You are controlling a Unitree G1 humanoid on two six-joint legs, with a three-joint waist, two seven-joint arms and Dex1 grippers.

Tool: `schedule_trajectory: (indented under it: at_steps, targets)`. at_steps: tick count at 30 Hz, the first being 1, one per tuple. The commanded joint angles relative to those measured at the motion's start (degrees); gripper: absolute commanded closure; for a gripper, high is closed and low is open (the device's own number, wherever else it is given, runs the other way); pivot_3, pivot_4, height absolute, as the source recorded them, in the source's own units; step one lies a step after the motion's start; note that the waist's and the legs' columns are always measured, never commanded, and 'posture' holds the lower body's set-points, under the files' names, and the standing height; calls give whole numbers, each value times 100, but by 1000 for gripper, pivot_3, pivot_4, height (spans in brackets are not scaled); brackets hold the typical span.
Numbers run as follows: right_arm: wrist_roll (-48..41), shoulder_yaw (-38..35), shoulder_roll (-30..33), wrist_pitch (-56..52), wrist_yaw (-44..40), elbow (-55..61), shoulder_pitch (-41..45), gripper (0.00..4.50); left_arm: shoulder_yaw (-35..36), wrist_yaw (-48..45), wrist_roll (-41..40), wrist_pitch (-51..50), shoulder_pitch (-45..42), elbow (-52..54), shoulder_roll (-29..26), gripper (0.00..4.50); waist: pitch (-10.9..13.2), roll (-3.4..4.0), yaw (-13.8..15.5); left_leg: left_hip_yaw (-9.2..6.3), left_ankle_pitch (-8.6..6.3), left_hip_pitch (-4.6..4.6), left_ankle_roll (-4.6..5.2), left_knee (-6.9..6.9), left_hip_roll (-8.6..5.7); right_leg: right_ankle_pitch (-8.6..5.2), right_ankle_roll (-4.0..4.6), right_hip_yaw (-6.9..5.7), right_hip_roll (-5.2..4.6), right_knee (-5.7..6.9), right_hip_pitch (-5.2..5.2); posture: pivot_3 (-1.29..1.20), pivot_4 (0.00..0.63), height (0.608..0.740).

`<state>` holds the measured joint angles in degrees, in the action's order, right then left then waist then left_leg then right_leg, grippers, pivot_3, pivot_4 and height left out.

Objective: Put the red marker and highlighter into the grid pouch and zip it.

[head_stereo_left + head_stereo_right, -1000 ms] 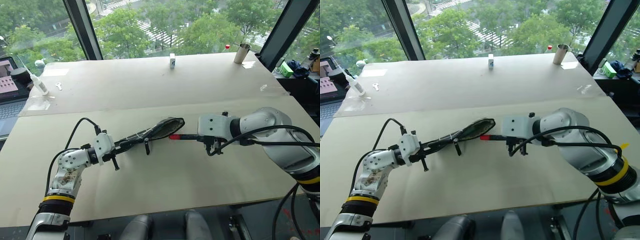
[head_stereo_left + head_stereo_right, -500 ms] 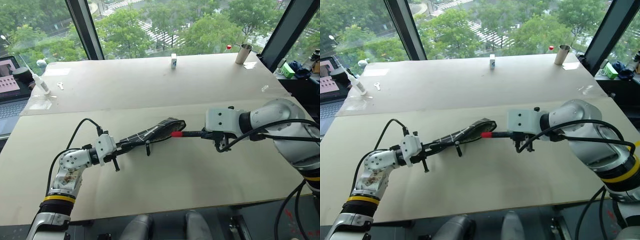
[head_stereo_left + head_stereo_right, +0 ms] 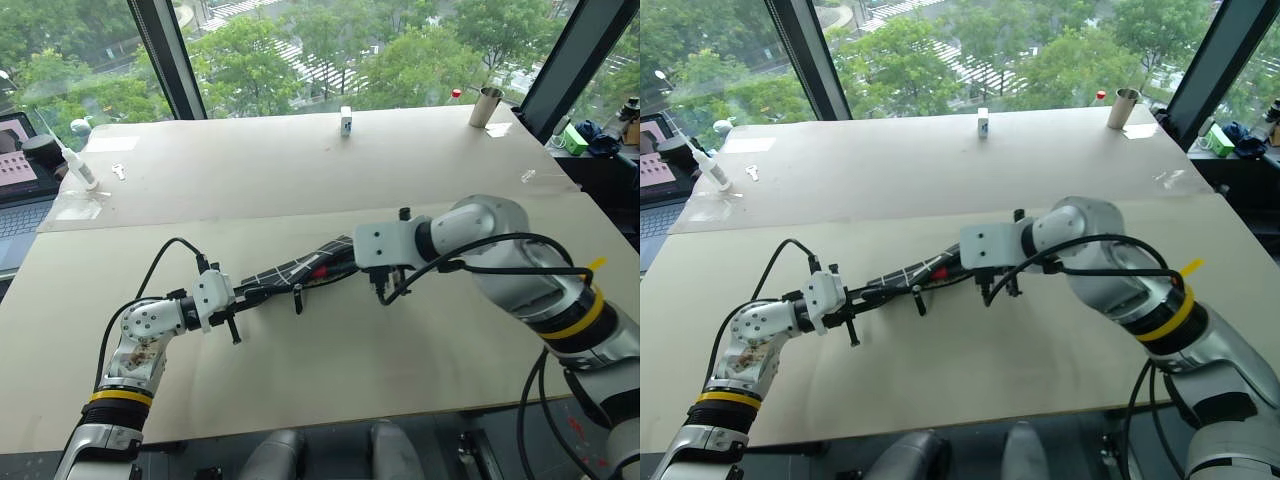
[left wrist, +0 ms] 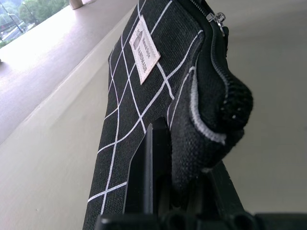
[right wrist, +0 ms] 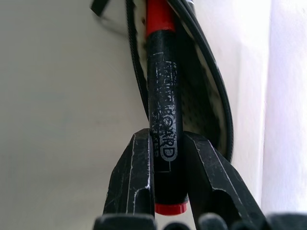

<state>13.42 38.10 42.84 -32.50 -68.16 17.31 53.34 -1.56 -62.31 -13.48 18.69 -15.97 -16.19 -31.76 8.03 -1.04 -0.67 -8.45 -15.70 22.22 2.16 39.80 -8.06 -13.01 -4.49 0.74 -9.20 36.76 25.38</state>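
Woven cloth met smooth plastic on a matt tabletop.
The grid pouch (image 4: 144, 81) was coarse black fabric; the red marker (image 5: 162, 110) had a smooth, worn-printed barrel; the table (image 3: 330, 360) looked dull.

one grid pouch (image 3: 300, 269), one red marker (image 5: 162, 96), one metal cup (image 3: 485, 106), two grippers

Red marker (image 5: 162, 91) tip inside grid pouch (image 4: 144, 91)

a pale beige table (image 3: 330, 360) with a seam across its middle carries a metal cup (image 3: 484, 106), a small white box (image 3: 345, 121) and a white bottle (image 3: 78, 166) along the far edge.
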Motion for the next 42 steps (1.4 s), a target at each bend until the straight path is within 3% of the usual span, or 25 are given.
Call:
schedule_trajectory:
  at_steps: [1,8,10,14,23,27,30,34,42]
  targets:
    - [400,126,-246,310,37,-184,221,3996,-10,-31,-12,118,-108,17,12,4500,0,0,-1,0,0,-1,0,1,0,0,0,0,1,0,-1,0,150,739]
    - [752,101,-1158,809,436,-982,420,3996,-8,-50,-19,136,-185,-44,16,4500,0,0,-20,-1,2,-1,-5,1,0,0,0,0,3,14,10,0,150,739]
    - [635,-158,-1350,776,519,-1135,423,2975,3,-43,-19,131,-181,-34,26,4500,0,0,-25,-1,2,0,-5,1,0,0,0,0,2,14,12,0,150,739]
    - [107,-736,-1358,95,163,-981,367,1758,6,-28,-20,123,-164,-23,50,4500,0,0,-23,-1,2,4,-6,1,0,0,0,0,2,21,20,0,150,739]
    - [-1721,-2795,-424,-884,-501,-597,65,1758,64,67,-94,27,-110,33,102,4500,0,0,-3,-3,2,7,-6,3,-2,0,1,0,1,17,18,0,150,739]
    - [-2324,-3232,375,-1437,-738,120,-1091,1758,170,145,-179,-59,-88,75,112,4500,0,0,25,-9,0,6,-4,-1,1,0,1,-5,1,10,10,0,150,739]
    - [-2601,-3183,511,-2058,-465,609,-1846,1758,233,202,-250,-150,-87,130,133,4500,0,0,1,-5,-3,4,-3,2,1,0,1,-3,-2,6,6,0,150,739]
    - [-3035,-3058,-342,-3063,440,1152,-2466,1758,301,269,-376,-307,-92,220,175,4500,0,0,-35,8,-3,-3,-3,1,12,0,1,4,-2,14,8,0,150,739]
    - [-2950,-2468,-2386,-3627,2165,250,-1537,1758,244,214,-335,-350,-177,209,185,4500,0,0,-9,7,-3,-4,-4,4,4,1,2,4,-5,18,8,0,150,739]
